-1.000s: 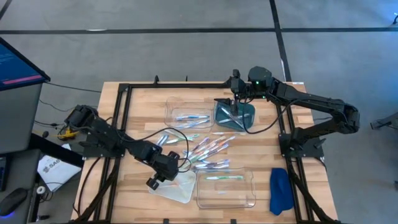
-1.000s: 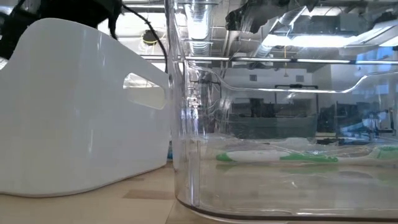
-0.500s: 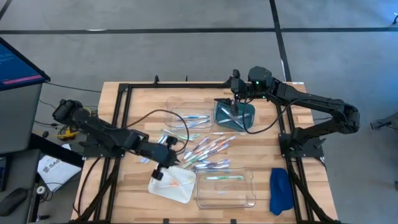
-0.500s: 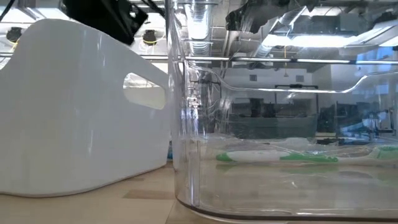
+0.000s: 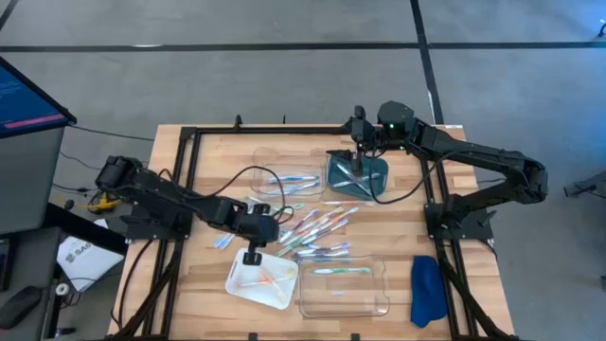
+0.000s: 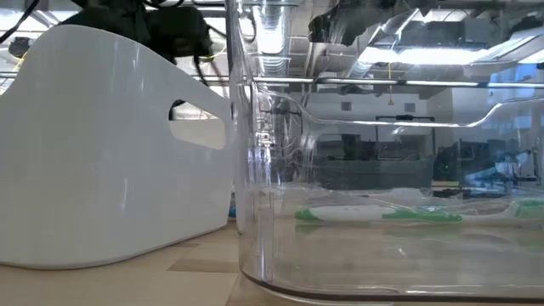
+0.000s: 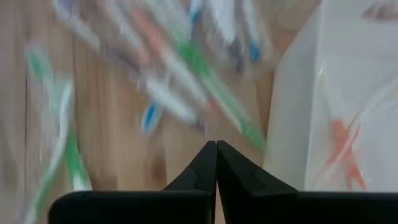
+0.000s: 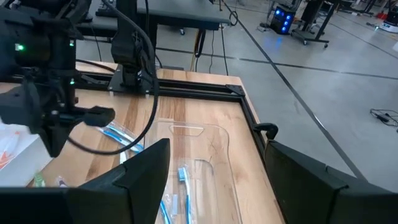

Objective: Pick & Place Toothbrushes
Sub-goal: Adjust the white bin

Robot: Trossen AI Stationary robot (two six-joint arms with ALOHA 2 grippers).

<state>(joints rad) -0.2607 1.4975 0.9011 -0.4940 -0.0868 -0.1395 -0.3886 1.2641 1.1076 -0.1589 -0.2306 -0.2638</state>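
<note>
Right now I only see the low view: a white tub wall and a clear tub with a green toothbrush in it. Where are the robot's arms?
Observer: The left tool hangs just off the white tray's far edge, beside the loose toothbrushes.
Visitor: Is it holding one?
Observer: No. In the left wrist view its fingers are pressed together with nothing between them.
Visitor: And the other arm?
Observer: The right tool hovers open over the teal tray at the table's far side.
</note>
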